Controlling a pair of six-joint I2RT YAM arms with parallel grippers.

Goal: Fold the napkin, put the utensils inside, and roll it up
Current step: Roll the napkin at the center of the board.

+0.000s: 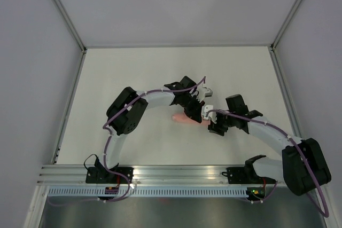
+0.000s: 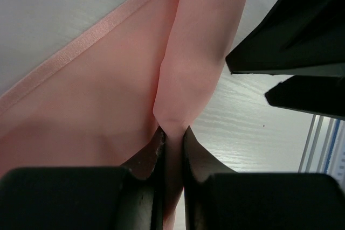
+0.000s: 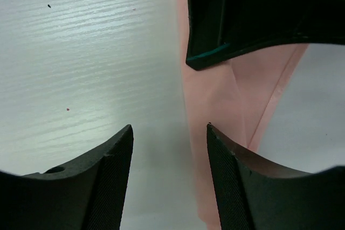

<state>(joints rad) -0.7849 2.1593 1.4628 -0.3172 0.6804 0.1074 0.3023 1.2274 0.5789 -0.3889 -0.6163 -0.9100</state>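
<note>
The pale pink napkin (image 1: 184,118) lies rolled into a short tube at the table's middle, mostly hidden under both grippers. In the left wrist view the rolled part (image 2: 199,47) runs away from the camera beside a flat hemmed flap (image 2: 91,84). My left gripper (image 2: 173,133) is shut on the roll partway along its length; it shows from above too (image 1: 193,109). My right gripper (image 3: 170,133) is open, empty, low over the table at the napkin's (image 3: 226,100) edge, close beside the left gripper (image 1: 214,126). No utensils show.
The white table (image 1: 133,73) is walled by grey panels left, right and back. A metal rail (image 1: 176,173) with both arm bases runs along the near edge. The two wrists nearly touch over the napkin.
</note>
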